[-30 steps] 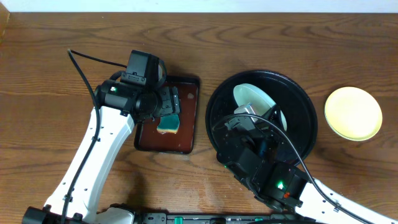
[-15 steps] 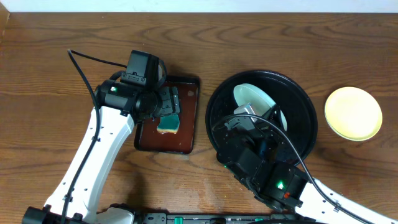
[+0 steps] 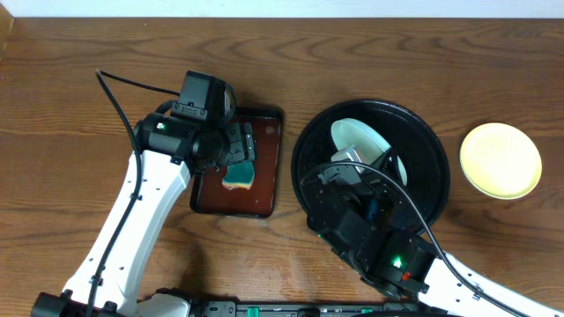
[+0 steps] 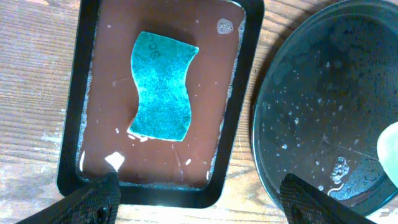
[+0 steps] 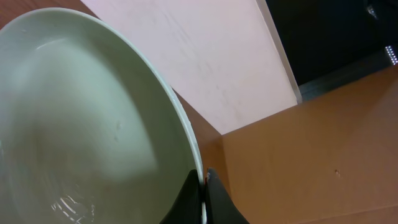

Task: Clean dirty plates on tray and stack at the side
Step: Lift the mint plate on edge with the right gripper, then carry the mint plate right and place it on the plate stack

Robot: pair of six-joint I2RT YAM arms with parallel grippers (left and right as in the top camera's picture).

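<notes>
A white plate [image 5: 81,124] is held tilted on edge, and my right gripper [image 5: 203,180] is shut on its rim. From overhead this plate [image 3: 357,136] stands over the round black tray [image 3: 432,141], partly hidden by the right wrist. A pale yellow plate [image 3: 500,160] lies flat on the wood to the right of the tray. My left gripper [image 4: 199,202] is open and empty above the reddish-brown tray [image 4: 230,124]. A teal sponge [image 4: 163,87] lies in that tray's wet bottom.
The black tray's [image 4: 323,93] floor is wet and speckled with droplets, and a white plate edge [image 4: 388,146] shows at its right. The two trays sit close together, with a narrow strip of wood between. The left arm [image 3: 132,220] crosses the table's left front.
</notes>
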